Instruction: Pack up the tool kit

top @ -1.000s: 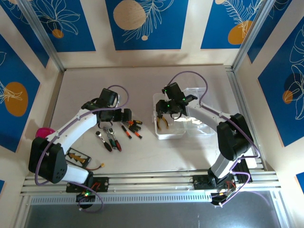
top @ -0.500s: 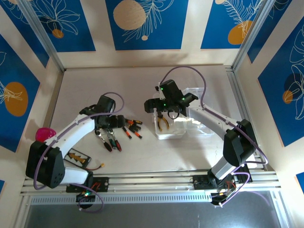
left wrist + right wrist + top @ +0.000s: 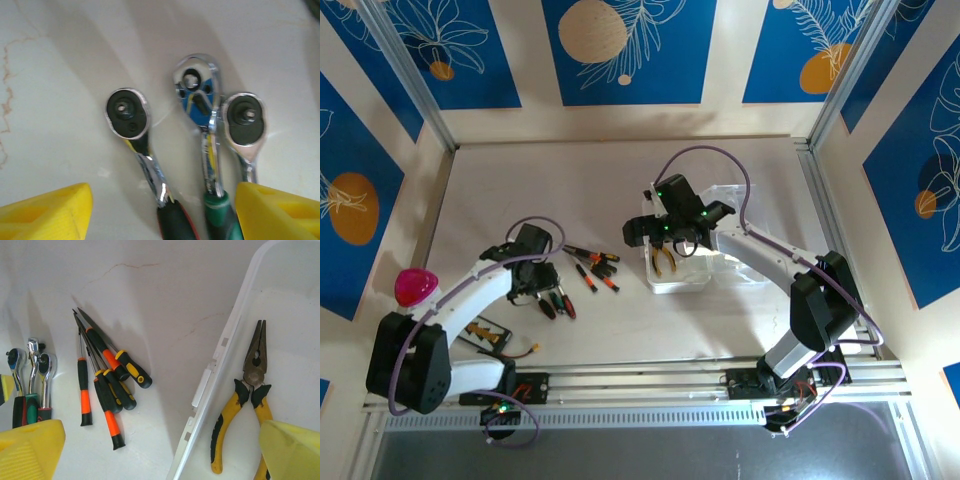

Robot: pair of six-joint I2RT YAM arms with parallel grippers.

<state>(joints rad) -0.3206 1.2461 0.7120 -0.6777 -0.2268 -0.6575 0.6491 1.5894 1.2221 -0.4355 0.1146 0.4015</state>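
The counter (image 3: pixel 570 170) is carrying everything, and the case (image 3: pixel 226 337) is sitting open on its right side, under the right arm. The right hand (image 3: pixel 160 445) is hanging released above the case's left wall, fingers spread wide and grasping nothing. The left hand (image 3: pixel 162 200) is closing, low over the counter. The pliers (image 3: pixel 250 390) are lying inside the case, near that wall, while the rest of the kit is lying out on the counter to the left. The screwdrivers (image 3: pixel 107 380) are lying in a crossed bunch between the case and the wrenches (image 3: pixel 200 120), which are lying three abreast between the left hand's fingers, two of them touching. That closeness is looking like the risk: closing here could be catching all three at once, or pinching slick chrome shanks and losing them on the lift. The right hand, if dropping toward the screwdrivers, could be knocking the light case askew
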